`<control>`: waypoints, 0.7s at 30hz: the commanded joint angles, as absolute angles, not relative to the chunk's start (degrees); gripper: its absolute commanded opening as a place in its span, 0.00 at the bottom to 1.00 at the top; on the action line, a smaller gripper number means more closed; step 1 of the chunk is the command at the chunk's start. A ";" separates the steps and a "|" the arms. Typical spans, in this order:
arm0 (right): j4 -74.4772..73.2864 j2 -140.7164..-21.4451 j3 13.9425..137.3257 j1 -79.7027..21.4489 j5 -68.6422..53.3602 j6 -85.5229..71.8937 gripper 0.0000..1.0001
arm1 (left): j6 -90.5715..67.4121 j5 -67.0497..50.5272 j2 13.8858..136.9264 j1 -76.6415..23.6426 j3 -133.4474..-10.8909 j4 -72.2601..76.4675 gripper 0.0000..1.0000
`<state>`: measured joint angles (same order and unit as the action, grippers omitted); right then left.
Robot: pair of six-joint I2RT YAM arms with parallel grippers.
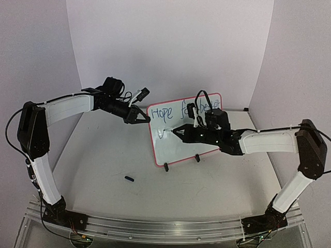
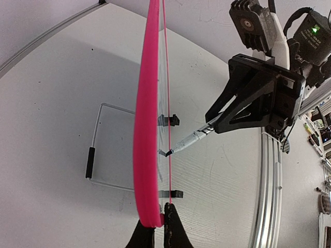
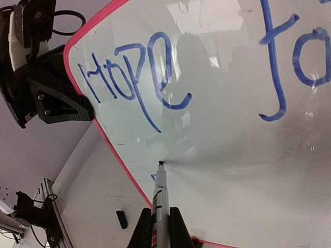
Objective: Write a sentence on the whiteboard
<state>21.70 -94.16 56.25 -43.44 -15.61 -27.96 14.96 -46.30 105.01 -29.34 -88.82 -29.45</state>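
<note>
Tabletop bears the whiteboard, touched by marker in right gripper.

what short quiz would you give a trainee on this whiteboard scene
1. True or false: the tip of the marker in the right gripper touches the whiteboard.
2. What does the left gripper clamp? a) the marker b) the whiteboard's pink frame c) nothing
3. Fill in: the first blue word of the sentence reads ____.

Key: 1 true; 2 b; 3 Hope
</note>
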 commanded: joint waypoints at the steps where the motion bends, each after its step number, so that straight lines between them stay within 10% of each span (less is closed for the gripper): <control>1: 25.48 -91.32 57.20 -43.24 -12.78 -28.56 0.00 | 18.75 -42.10 106.53 -32.17 -87.10 -37.36 0.00; 21: 24.89 -94.31 53.53 -43.24 -15.41 -30.60 0.00 | 18.86 -41.98 106.48 -32.26 -87.09 -37.42 0.00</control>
<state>23.54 -93.58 54.86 -43.43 -15.23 -29.58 15.03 -46.12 104.95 -29.76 -88.82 -28.99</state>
